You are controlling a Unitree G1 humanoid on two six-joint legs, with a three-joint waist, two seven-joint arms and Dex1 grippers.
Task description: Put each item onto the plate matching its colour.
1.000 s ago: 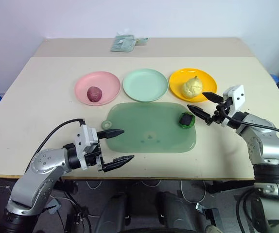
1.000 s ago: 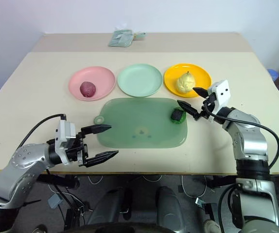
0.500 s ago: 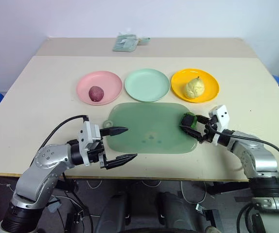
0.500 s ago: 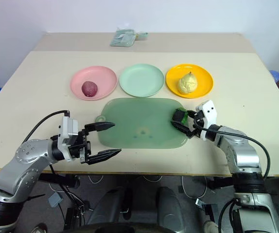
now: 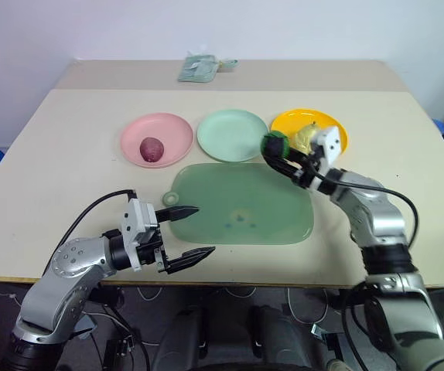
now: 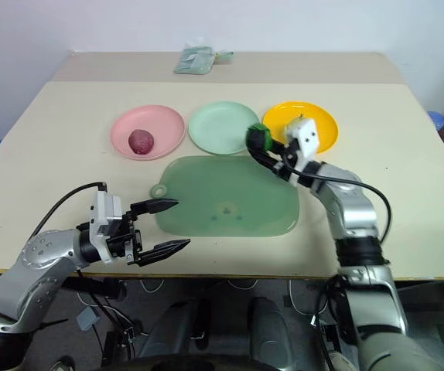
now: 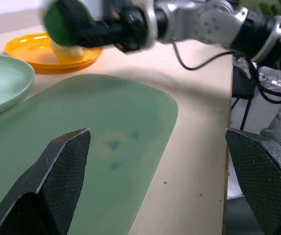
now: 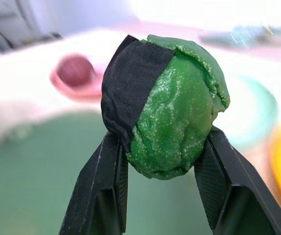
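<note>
My right gripper (image 5: 274, 149) is shut on the small dark green knobbly lump (image 5: 274, 144), holding it in the air between the mint green plate (image 5: 222, 135) and the yellow-orange plate (image 5: 284, 121). In the right wrist view the lump (image 8: 177, 122) sits squeezed between both fingers. The pale yellow pear-like fruit (image 5: 305, 137) lies on the yellow-orange plate, partly hidden behind that gripper. The purple-red egg-shaped lump (image 5: 152, 148) rests on the pink plate (image 5: 133, 131). My left gripper (image 5: 195, 230) stands open and empty near the table's front, left of the mat.
A large translucent green mat (image 5: 241, 202) lies in front of the plates, with nothing on it. A folded greenish packet (image 5: 203, 68) sits at the table's far edge. The table's front edge runs just below my left gripper.
My right gripper closed on the green lump at the mat's right end, lifted it and carried it left and away, up beside the mint green plate. The left arm stayed put.
</note>
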